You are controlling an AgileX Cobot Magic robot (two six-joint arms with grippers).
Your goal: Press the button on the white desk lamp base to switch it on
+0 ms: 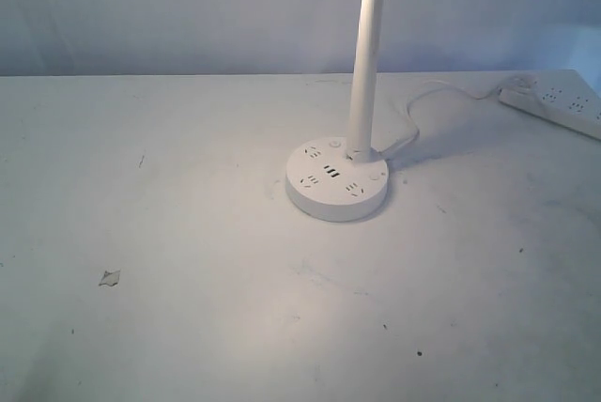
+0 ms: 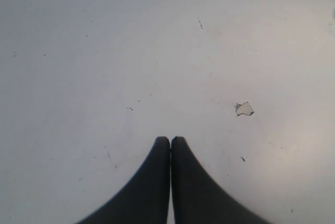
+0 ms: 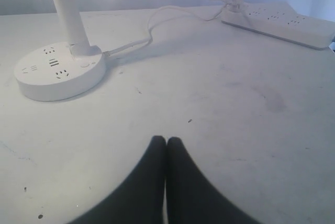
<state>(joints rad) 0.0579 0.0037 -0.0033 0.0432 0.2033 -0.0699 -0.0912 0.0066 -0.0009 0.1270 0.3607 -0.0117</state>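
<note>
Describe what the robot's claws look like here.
The left claw and the right claw look alike: two matte black fingers each, broad at the root, curving in to narrow rounded tips. They bear no visible markings or cables; the arms themselves are out of view.
</note>
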